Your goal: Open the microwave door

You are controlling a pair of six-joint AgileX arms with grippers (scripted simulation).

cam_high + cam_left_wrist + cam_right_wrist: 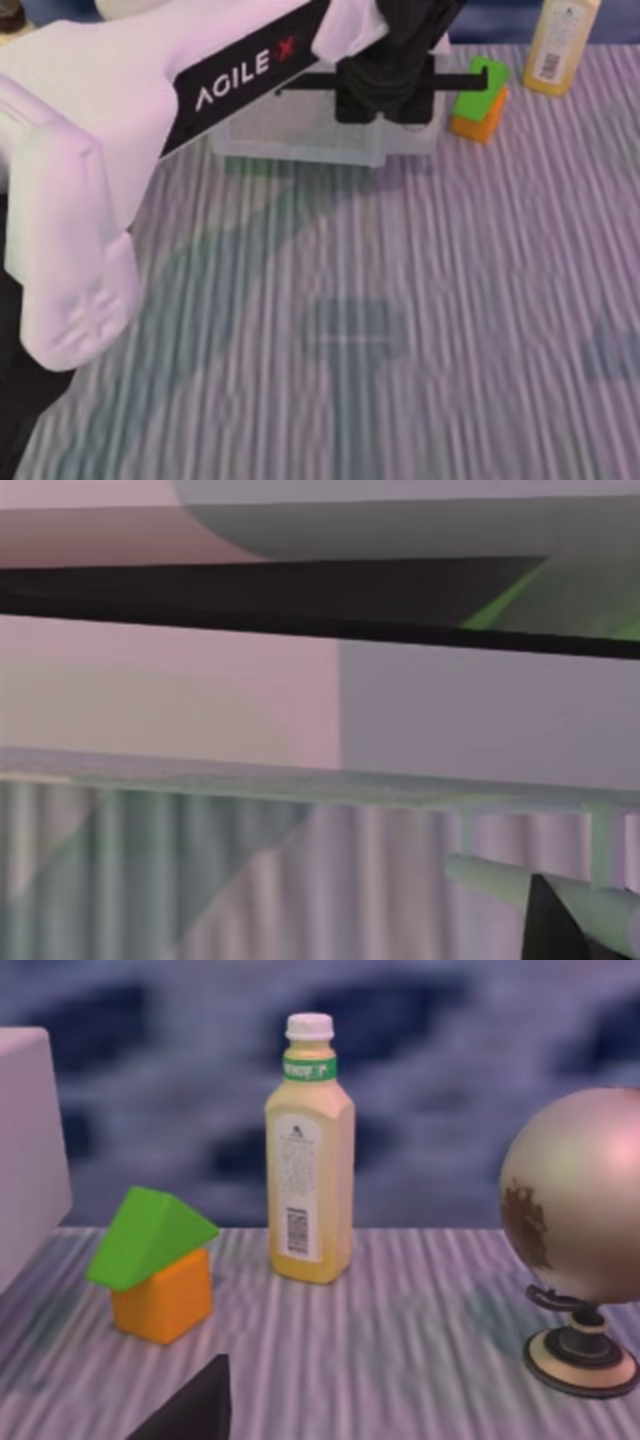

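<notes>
Striped table (420,330) holds the microwave (330,135); left gripper (385,85) hangs over it, grip unclear, toy house (480,98) beside.

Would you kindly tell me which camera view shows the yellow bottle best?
The right wrist view: the yellow bottle stands whole, from white cap to base. The top view catches only its lower part at the far edge. The left wrist view shows none of it.

Worktop (420,300): grey-lilac, fine lengthwise stripes. Microwave (300,135): pale grey-white. Left arm (90,130): white casing, black band with white lettering and a red mark; left hand (385,85) black. Block (160,1295): orange cube under a bright green wedge. Bottle (308,1175): yellow, green neck band, white cap. Globe (580,1210): tan-pink with brown patches, dark stand.
</notes>
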